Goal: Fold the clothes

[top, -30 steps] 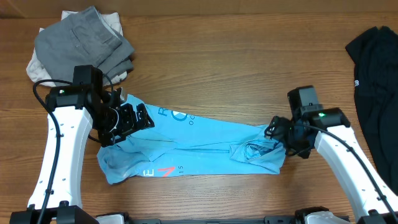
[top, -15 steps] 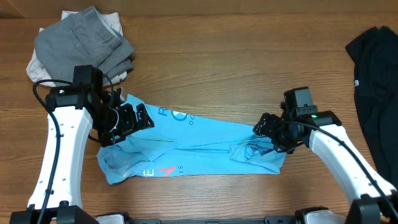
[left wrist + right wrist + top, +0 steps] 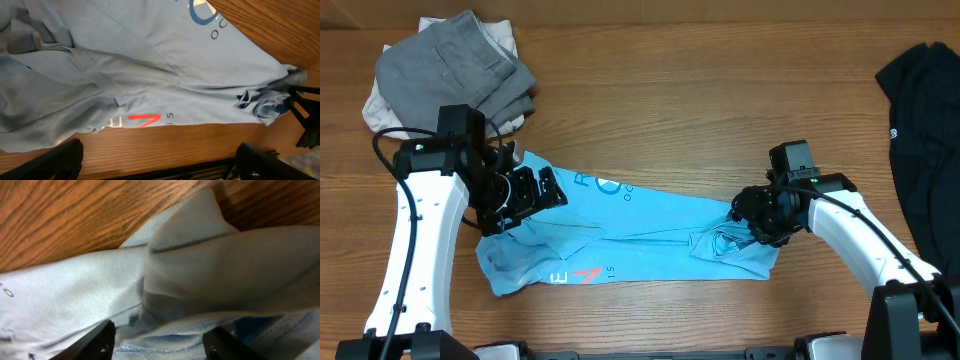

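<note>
Lying between right gripper (image 3: pixel 157 341) (T-shirt (image 3: pixel 650 225))

Your left arm (image 3: pixel 415 240): white rounded link shells, black joint housings. Left cable (image 3: pixel 412 215) is black and runs along the links. Your right arm (image 3: pixel 865 245): same white shells, black joints. Right cable (image 3: pixel 880 228) black. Left gripper (image 3: pixel 535 190) and right gripper (image 3: pixel 752 215) all black, angular. Fingertips (image 3: pixel 97 340) matte black, blunt-ended.
</note>
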Controlling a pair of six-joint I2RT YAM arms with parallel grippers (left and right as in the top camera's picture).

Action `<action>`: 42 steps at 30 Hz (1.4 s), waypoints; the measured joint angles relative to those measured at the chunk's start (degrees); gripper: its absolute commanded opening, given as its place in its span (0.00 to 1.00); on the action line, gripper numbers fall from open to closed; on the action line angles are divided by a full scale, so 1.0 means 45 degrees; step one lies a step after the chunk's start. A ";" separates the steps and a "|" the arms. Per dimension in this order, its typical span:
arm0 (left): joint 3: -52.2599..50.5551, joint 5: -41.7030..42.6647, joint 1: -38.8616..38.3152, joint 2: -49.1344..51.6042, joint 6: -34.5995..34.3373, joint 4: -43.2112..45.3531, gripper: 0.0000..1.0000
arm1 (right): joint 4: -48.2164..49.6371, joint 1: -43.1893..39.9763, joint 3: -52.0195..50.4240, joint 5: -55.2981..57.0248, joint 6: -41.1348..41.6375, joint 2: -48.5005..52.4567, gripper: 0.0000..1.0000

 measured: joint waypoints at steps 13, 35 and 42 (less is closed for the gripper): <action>0.0000 -0.0146 0.0000 0.0000 0.0000 0.0000 1.00 | 0.0282 -0.0005 0.0000 0.0097 0.0015 0.0000 0.20; 0.0000 -0.0146 0.0000 0.0000 0.0000 0.0087 1.00 | 0.1904 0.0656 0.0151 -0.1384 0.0209 0.0000 0.04; 0.0000 -0.0146 0.0000 0.0000 0.0000 0.0087 1.00 | 0.3109 0.2419 0.0170 -0.1515 0.0695 0.0000 0.56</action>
